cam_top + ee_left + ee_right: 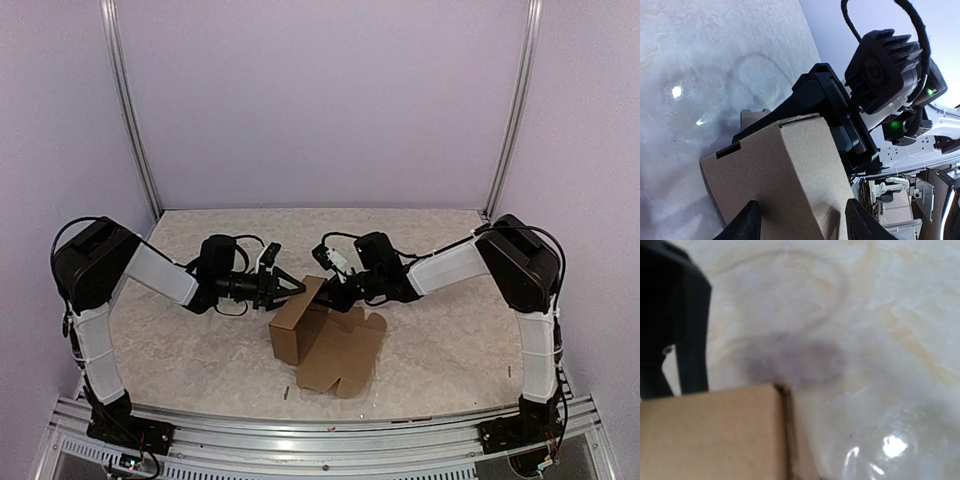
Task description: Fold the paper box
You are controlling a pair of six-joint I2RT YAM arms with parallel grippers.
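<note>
The paper box [297, 335] sits about midway between the left and right edges of the worktop [190, 340], a little closer to the near edge than to the far one. It is only partly folded. One section stands up as a small box shape, and a flat sheet with rounded tabs spreads from it over the worktop towards the near right.

Both arms reach in from the sides and meet at the far top of the raised section. The left gripper [297, 287] comes in from the left, level with the worktop. In its wrist view its two fingers [746, 225] stand partly apart in front of the raised cardboard. The cardboard shows through the gap between them, but the gripper is not holding the box.

The right gripper [336, 294] comes in from the right and sits at the far upper edge of the box, right against the cardboard. Its wrist view is blurred. It shows only one dark finger [685, 335] at the left, above a brown panel in the lower left corner. I cannot tell whether this gripper is closed on the flap or merely resting against it.
</note>
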